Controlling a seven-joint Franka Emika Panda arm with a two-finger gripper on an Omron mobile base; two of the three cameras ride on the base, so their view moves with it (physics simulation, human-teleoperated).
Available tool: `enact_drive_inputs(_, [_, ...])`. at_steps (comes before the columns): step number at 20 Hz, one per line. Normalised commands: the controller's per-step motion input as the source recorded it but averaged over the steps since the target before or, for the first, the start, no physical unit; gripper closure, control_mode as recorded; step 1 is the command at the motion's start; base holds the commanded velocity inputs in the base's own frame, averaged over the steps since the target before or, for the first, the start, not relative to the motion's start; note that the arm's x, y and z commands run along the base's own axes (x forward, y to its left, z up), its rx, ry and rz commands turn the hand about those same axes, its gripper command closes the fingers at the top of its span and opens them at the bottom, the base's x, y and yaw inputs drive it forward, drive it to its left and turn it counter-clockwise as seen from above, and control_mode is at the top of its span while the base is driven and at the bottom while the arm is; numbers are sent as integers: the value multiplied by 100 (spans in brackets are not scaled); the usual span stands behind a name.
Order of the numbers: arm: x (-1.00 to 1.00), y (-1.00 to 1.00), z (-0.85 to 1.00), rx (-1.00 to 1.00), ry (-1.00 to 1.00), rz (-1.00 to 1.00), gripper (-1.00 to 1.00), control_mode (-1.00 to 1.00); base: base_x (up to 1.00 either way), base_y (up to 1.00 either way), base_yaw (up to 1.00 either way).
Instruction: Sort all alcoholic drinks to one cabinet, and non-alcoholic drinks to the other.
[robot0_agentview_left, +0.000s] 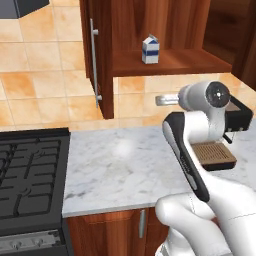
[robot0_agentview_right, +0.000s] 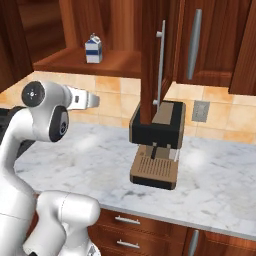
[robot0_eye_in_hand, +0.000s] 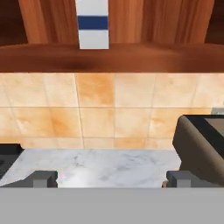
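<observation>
Jaws (robot0_eye_in_hand: 111, 178) spread wide and empty above the marble desk (robot0_agentview_left: 120, 165), facing the tiled wall.

Overhead hangs the dark red-brown wall cabinet (robot0_agentview_left: 165, 30) with its doors open and a lighter brown shelf board (robot0_agentview_left: 170, 62); one door (robot0_agentview_left: 97, 55) carries a long silver bar handle (robot0_agentview_left: 93, 62). A black-and-brown coffee machine (robot0_agentview_right: 157, 145) sits on the desk well to the right of the stove (robot0_agentview_left: 30, 175). The white-and-blue milk carton (robot0_agentview_left: 150, 49) stands upright on the shelf board, well above the jaws.
</observation>
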Motion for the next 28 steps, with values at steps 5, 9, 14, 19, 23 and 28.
enact_drive_inputs(5, [-63,0,-83,-1,40,0,-100,-100,0,0,0])
enact_drive_inputs(9, [-50,0,-44,-1,19,0,-100,100,-25,0,0])
enact_drive_inputs(14, [0,0,0,0,0,0,-100,100,-100,-18,-7])
enact_drive_inputs(19, [0,0,0,0,0,0,-100,100,-76,-22,-63])
enact_drive_inputs(23, [0,0,0,0,0,0,-100,100,-41,-21,-61])
enact_drive_inputs(28, [0,0,0,0,0,0,-100,100,-5,-33,-47])
